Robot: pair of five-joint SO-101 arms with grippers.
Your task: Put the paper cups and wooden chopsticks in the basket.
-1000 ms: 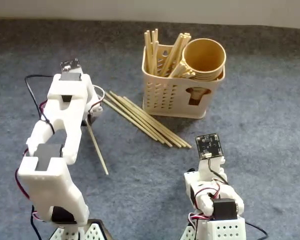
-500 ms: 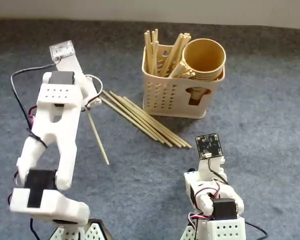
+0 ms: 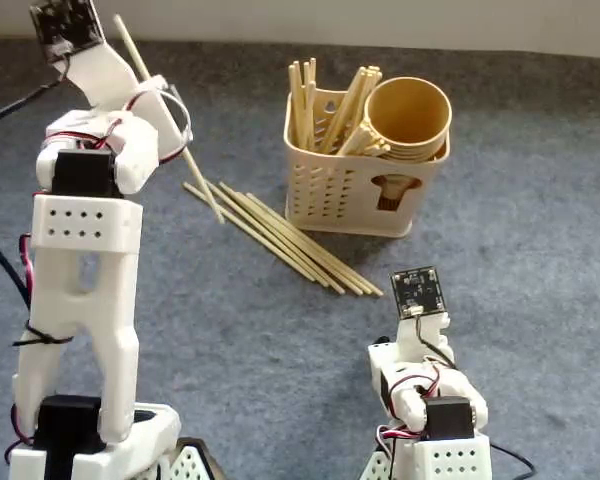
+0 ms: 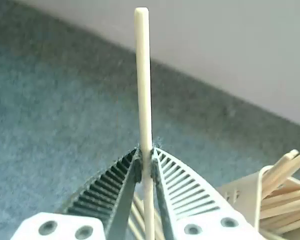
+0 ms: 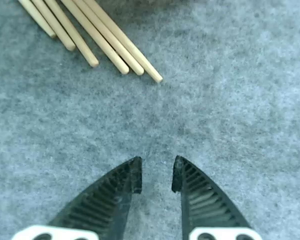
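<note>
My left gripper (image 4: 145,156) is shut on a single wooden chopstick (image 4: 144,80), held high off the carpet to the left of the basket (image 3: 350,195); in the high view that chopstick (image 3: 170,124) slants across the raised left arm. The cream basket holds stacked paper cups (image 3: 410,118) and several upright chopsticks (image 3: 325,100). A loose bundle of chopsticks (image 3: 285,240) lies on the carpet in front of the basket. My right gripper (image 5: 153,175) rests low near the front, slightly open and holding nothing, just short of the ends of that chopstick bundle (image 5: 110,50).
Grey carpet (image 3: 540,260) covers the table, with bare room right of the basket and between the two arm bases. A pale wall strip (image 3: 380,20) runs along the far edge.
The left arm has lifted the single chopstick from the carpet and risen up and back, its wrist now high at the left. The right arm has not moved.
</note>
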